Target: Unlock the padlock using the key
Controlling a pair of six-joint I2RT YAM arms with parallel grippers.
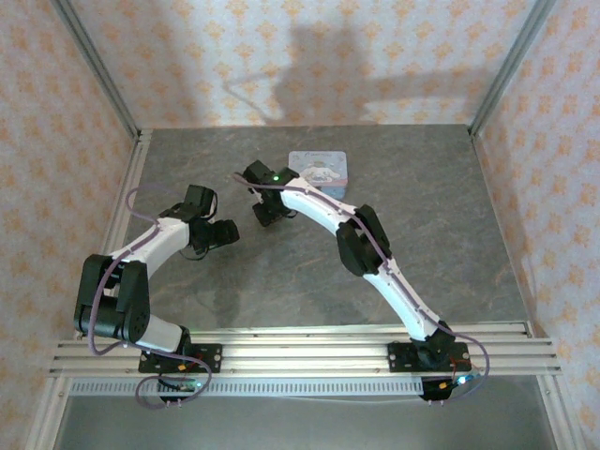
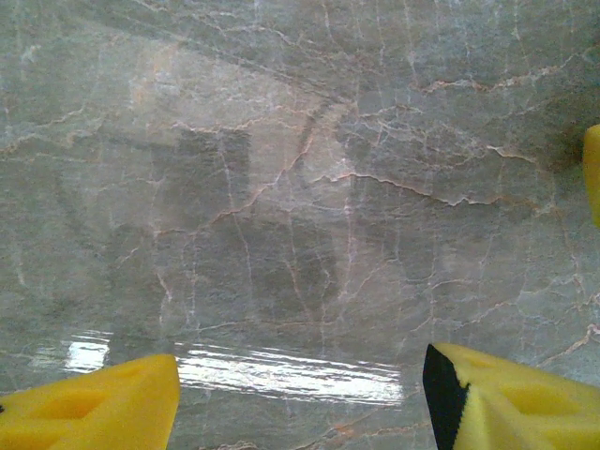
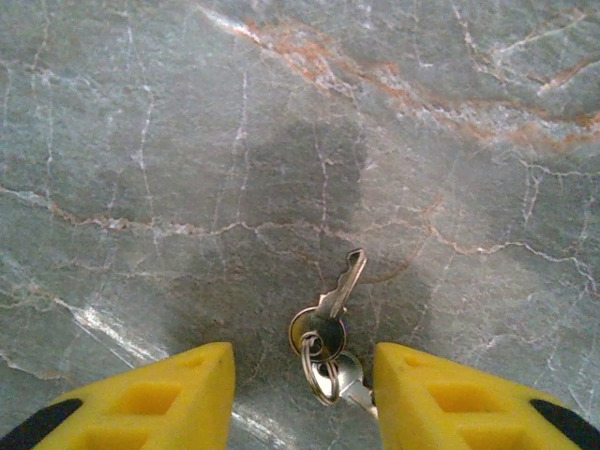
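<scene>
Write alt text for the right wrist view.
A small metal key on a ring with a second key lies flat on the grey marble table, between the open yellow fingers of the right hand.

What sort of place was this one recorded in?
Probably a robot test booth, not a home: wallpaper-printed panels on metal posts enclose a stone-look table, with an aluminium mounting rail along its near edge.

The right arm [image 1: 375,248] ends just beside the tin [image 1: 323,169] on the table [image 1: 450,216]

Soft overhead light, glare streaks on the table [image 2: 281,234], shadow around the key [image 3: 335,300].
</scene>
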